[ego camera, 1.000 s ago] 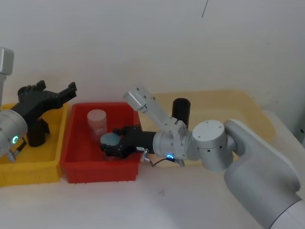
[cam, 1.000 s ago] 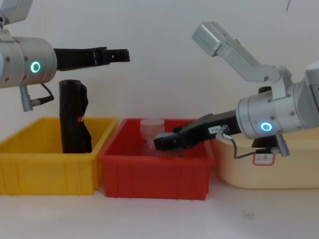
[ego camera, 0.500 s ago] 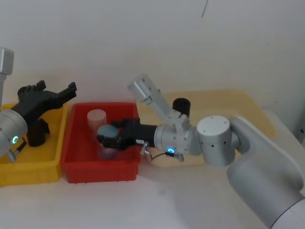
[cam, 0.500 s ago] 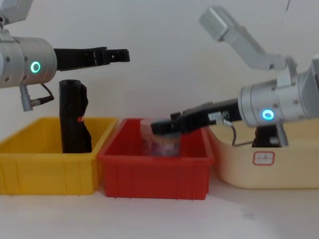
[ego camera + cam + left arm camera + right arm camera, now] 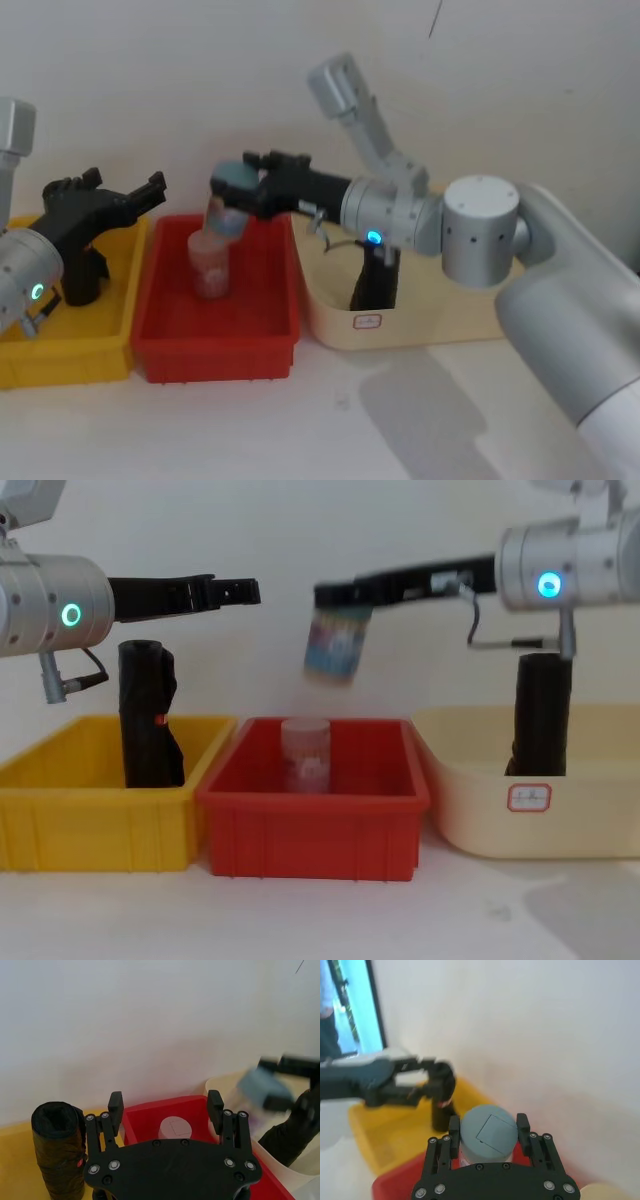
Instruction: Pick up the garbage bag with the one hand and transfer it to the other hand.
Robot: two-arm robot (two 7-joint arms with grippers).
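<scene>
While upright in cream bin (image 5: 470,810) | garbage bag (image 5: 540,715) smooth, black, cylindrical

The lifted jar (image 5: 336,647) is blurred in the chest view, its label unreadable; in the left wrist view it is a smeared blue-grey shape; the garbage bag (image 5: 541,716) has its foot hidden behind the cream bin (image 5: 520,820) wall; the bin's small label (image 5: 529,798) is too small to read; the lumpy black roll (image 5: 149,716) has its base hidden inside the yellow bin (image 5: 100,825).
</scene>
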